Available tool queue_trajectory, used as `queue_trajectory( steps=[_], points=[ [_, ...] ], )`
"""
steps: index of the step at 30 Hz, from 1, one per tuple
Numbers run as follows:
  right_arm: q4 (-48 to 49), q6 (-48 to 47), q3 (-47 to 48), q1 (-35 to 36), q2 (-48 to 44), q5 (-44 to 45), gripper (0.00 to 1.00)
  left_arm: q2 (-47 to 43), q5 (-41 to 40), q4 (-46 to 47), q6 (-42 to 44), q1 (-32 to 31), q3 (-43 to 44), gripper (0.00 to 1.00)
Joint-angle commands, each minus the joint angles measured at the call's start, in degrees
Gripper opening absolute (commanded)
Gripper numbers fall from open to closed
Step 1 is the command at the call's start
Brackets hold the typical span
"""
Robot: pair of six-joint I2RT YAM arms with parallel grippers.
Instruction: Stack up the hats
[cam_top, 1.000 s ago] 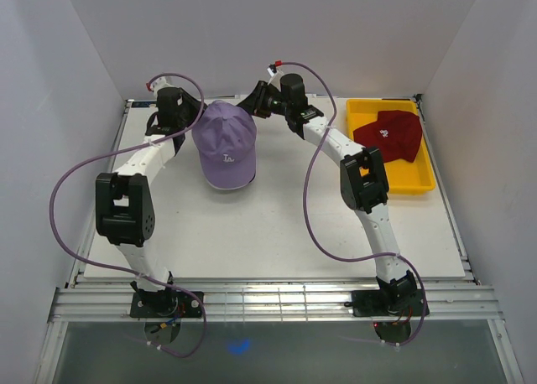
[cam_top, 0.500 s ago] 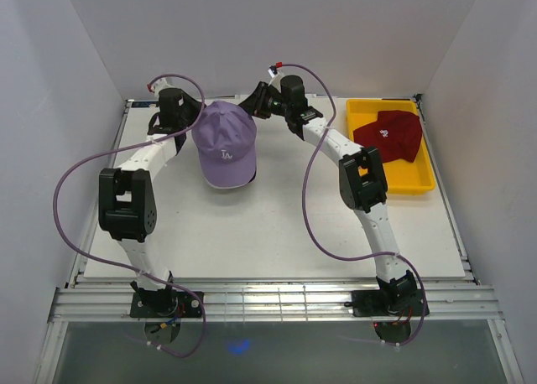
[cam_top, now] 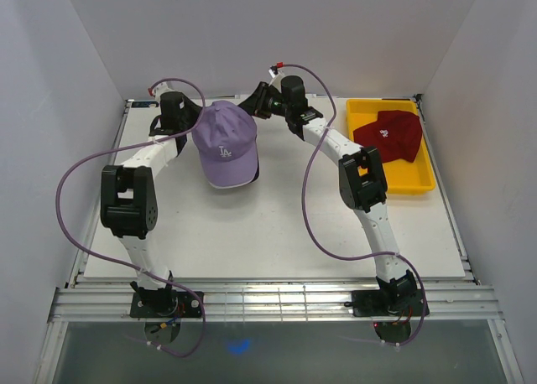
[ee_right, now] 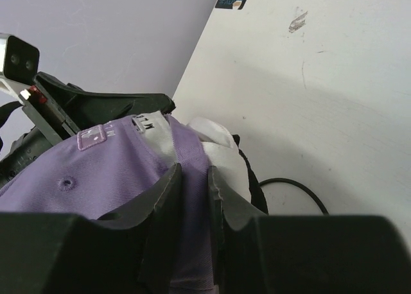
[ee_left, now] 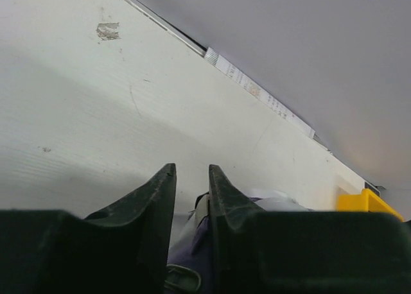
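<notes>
A lavender cap point(cam_top: 224, 141) with a white logo hangs between my two grippers over the back of the table, brim toward the front. My left gripper point(cam_top: 191, 120) is partly open at its left rim; lavender fabric point(ee_left: 192, 242) sits between the fingers in the left wrist view. My right gripper point(cam_top: 252, 107) is shut on its right rear edge, with purple cloth point(ee_right: 96, 185) pinched in the right wrist view. A white cap point(ee_right: 228, 162) and a black one point(ee_right: 249, 181) lie stacked under it. A dark red cap point(cam_top: 388, 135) lies in the yellow tray point(cam_top: 419, 183).
The yellow tray stands at the table's back right, and its corner shows in the left wrist view point(ee_left: 359, 201). White walls close in the back and both sides. The purple cables loop over the table's left side and centre.
The lavender cap has shifted slightly back and turned a little. The left arm's elbow has moved slightly right. The right gripper keeps its hold.
</notes>
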Motion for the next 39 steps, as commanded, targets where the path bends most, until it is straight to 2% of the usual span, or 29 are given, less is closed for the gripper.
queue_trajectory(
  steps=[1,2,5,8,20,39],
  points=[
    [-7.4,-2.8,-2.1,0.6,2.5,-1.0,0.28,3.1,-0.9,-18.5,4.9,-1.2,-4.3,0.39],
    [-7.3,-2.8,-2.1,0.4,2.2,-1.0,0.28,2.7,-0.9,-18.5,5.5,-1.1,-4.1,0.46],
    [-7.4,-2.8,-1.7,0.3,1.7,-0.9,0.29,1.4,-0.5,-18.7,6.4,-1.2,-3.5,0.55],
    [-7.5,-2.7,-1.4,0.3,1.2,-1.1,0.31,-0.1,-0.7,-18.5,6.9,-1.2,-3.5,0.6],
    [-5.2,-1.0,0.0,0.0,-2.4,-1.9,0.42,-3.7,0.5,-20.3,9.2,-0.4,0.8,0.65],
    [-3.1,2.2,-0.8,-0.8,-6.3,-3.6,0.47,-7.0,8.9,-20.0,10.1,1.0,5.1,0.69]
  ],
)
